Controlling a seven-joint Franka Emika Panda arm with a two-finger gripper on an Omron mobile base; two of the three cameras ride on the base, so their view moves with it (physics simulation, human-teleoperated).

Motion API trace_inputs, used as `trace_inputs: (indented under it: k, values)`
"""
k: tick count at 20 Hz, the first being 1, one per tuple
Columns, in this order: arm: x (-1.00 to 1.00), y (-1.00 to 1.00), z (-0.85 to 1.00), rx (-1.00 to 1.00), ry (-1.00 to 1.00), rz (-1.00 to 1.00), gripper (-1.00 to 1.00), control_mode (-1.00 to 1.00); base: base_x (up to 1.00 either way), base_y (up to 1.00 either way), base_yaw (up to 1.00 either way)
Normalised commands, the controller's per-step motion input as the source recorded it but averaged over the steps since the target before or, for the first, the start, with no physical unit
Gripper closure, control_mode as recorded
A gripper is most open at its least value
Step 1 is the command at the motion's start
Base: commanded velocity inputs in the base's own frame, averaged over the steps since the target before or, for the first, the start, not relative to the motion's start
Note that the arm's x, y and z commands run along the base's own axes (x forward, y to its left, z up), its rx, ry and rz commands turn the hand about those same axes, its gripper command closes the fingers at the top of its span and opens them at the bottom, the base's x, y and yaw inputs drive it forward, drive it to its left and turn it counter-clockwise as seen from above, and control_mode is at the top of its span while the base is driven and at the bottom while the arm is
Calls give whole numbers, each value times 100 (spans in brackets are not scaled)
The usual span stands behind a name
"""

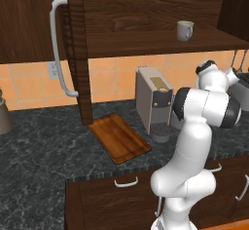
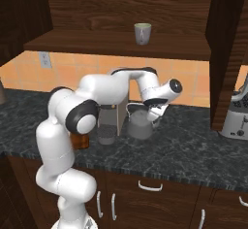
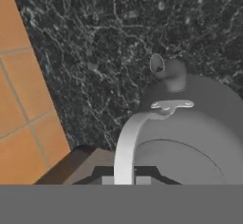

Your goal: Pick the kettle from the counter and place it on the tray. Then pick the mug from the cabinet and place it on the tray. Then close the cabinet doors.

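On the counter [image 2: 193, 140], jaws shut around kettle [image 2: 139, 126] handle.

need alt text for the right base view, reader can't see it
A white robot arm reaches its gripper down onto the wire handle of a grey kettle on a dark counter. Above, an off-white mug stands on an open cabinet shelf.
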Motion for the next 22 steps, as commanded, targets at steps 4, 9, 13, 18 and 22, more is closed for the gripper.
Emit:
trace_inputs:
  k: [4,9,13,18,22]
  values:
    - [-47,1,25,10,0,-9,100,-100,0,0,0]
    - [-40,1,43,12,0,-9,100,-100,0,0,0]
    - [-53,1,42,1,0,-17,100,-100,0,0,0]
    - [-58,0,24,-1,0,-27,100,-100,0,0,0]
    - [-66,4,23,0,1,-19,100,-100,0,0,0]
